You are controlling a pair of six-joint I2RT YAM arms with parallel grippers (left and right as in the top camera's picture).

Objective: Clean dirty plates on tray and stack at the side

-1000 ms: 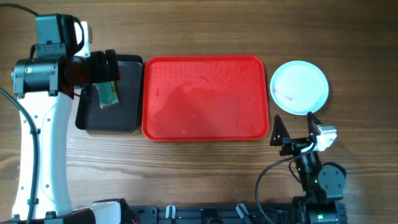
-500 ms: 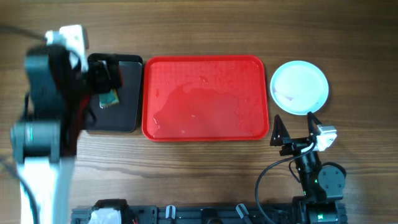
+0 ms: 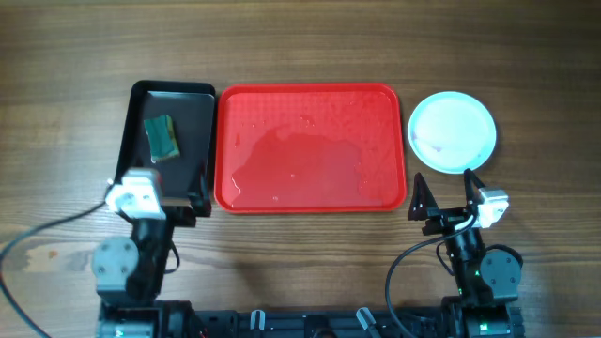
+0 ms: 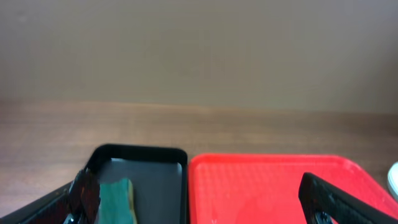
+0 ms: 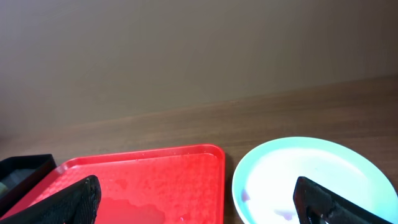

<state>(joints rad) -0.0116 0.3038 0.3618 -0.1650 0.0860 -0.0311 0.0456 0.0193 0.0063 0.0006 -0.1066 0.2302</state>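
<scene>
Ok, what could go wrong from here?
The plates show a faint reddish mark on top, so wiping may be incomplete. They sit just ahead of the open right gripper; a forward move could clip them. Liquid pools on the tray and could spill if it is lifted.

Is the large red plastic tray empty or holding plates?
Empty: the red tray shows only wet film; a pale round plate lies beside it.

tray (image 3: 310,148) surface open, plates (image 3: 453,131) just beside
</scene>
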